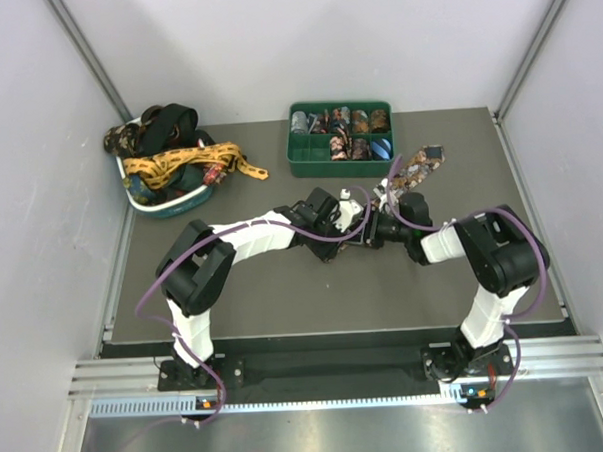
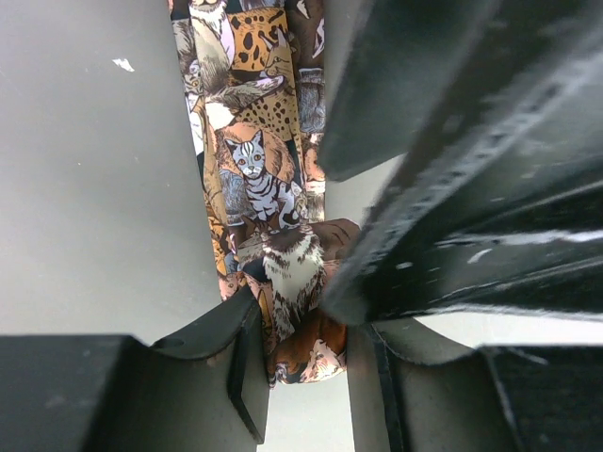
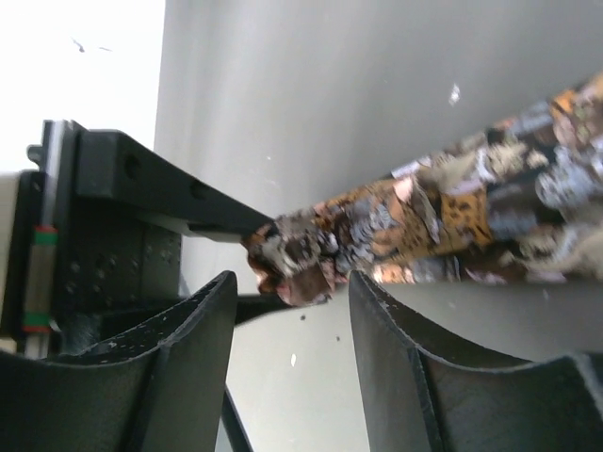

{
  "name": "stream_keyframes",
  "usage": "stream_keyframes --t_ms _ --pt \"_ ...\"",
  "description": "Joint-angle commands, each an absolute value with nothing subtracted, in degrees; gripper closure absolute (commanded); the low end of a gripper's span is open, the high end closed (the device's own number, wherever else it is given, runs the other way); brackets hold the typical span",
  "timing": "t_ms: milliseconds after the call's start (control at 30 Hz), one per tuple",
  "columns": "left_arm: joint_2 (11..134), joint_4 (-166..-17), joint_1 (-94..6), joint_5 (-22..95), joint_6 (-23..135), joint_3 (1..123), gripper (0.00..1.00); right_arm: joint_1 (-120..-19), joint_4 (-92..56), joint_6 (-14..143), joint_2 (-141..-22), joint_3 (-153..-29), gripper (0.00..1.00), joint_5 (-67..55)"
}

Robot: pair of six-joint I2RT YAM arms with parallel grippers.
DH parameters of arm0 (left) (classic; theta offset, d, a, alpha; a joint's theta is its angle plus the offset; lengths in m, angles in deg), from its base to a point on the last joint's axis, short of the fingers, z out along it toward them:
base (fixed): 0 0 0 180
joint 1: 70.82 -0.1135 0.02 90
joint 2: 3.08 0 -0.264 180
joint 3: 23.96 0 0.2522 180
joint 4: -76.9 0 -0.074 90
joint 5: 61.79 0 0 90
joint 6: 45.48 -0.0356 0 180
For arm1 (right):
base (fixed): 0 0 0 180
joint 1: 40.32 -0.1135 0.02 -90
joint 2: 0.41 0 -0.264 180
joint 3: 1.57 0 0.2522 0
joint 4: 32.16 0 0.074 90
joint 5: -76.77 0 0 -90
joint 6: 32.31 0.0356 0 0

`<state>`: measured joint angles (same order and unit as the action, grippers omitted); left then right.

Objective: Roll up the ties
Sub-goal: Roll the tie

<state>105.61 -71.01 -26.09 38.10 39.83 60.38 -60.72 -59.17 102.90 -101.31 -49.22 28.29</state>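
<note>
— Where is the tie point(image 1: 411, 173) now?
— It lies on the table point(image 1: 285, 297), right of the middle. It runs slanted from the two grippers toward the far right, and its far end is near the right front corner of the green tray point(image 1: 339, 168). The pattern is cats and other animals.
— And the left gripper point(image 2: 303, 369)?
— It pinches the near end of the tie between its fingers. That end looks folded or a little rolled.
— Is the right gripper point(image 3: 292, 282) holding it also?
— No. Its jaws stand apart. The tie end is just in front of the tips, not clamped by them. The two grippers are very close, face to face.
— Other ties?
— Rolls point(image 1: 342, 122) fill most of the tray, and loose ties point(image 1: 178, 156) are heaped in a basket point(image 1: 170, 205) at the far left.
</note>
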Motion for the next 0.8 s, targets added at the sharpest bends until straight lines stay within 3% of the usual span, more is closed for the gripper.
stream_keyframes --t_ms 0,333,467,567,767 --pt "103.71 -69.56 -26.0 39.37 39.16 59.49 0.63 -61.85 -63.31 102.61 -102.97 -52.33 0.5 30.45" --pt "103.62 -69.39 -26.0 38.85 38.72 59.67 0.62 -63.08 -61.29 100.94 -106.84 -53.3 0.57 30.1" --pt "103.62 -68.95 -26.0 37.7 38.37 60.2 0.6 -62.99 -61.46 100.76 -107.54 -53.21 0.69 30.1" --pt "103.36 -68.86 -26.0 37.53 38.19 60.2 0.52 -62.99 -61.64 100.85 -107.89 -53.91 0.76 30.28" --pt "101.34 -69.12 -25.91 36.83 38.01 60.28 0.36 -62.99 -61.46 100.85 -107.98 -54.97 0.81 30.54"
